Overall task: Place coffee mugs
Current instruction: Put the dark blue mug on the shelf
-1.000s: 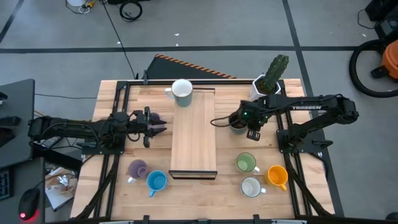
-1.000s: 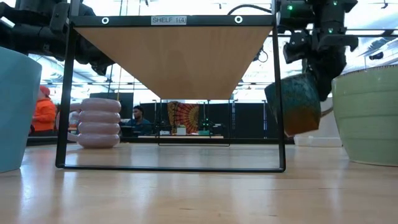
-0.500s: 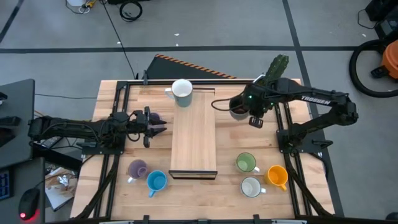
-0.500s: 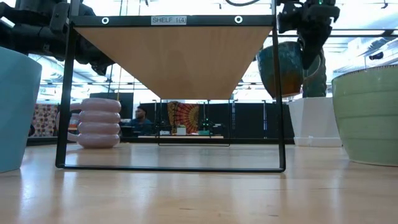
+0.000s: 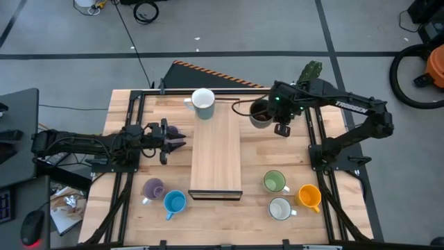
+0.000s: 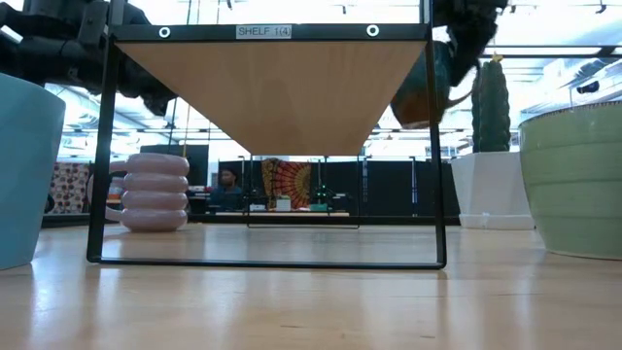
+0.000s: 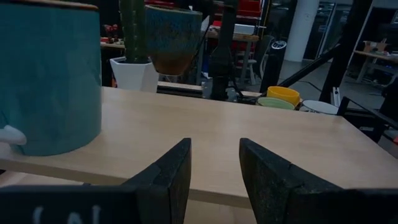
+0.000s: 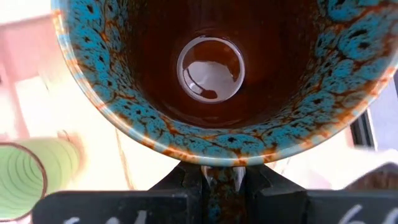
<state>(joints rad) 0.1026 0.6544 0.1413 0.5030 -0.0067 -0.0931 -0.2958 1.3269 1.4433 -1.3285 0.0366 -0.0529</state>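
Observation:
My right gripper (image 5: pixel 276 119) is shut on a dark brown mug (image 5: pixel 261 113) with blue-blotched walls, held in the air beside the far right corner of a wooden shelf (image 5: pixel 216 156). In the low view the brown mug (image 6: pixel 426 89) hangs at the height of the shelf top. A teal mug (image 5: pixel 203 103) with a white inside stands on the shelf's far end. My left gripper (image 7: pixel 214 165) waits open and level at the shelf's left side, next to a lilac mug (image 5: pixel 171 131) that stands on the table. My right gripper pinches between its two fingers a blotched strip (image 8: pixel 221 182) just outside the mug's rim, by its look the handle. The fingers come slanting down from the table's right side. The mug is lifted clear, mouth up and tilted.
On the table near right stand a green mug (image 5: pixel 274 182), an orange mug (image 5: pixel 309 196) and a white mug (image 5: pixel 279 209); near left a lilac mug (image 5: pixel 152 188) and a blue mug (image 5: pixel 174 202). A cactus in a white pot (image 5: pixel 307 82) stands at the far right.
My right gripper has risen with the brown mug, from below the shelf top up to its level, and has gone toward the table's far edge and a little toward the shelf. The mug has come nearer upright on the way.

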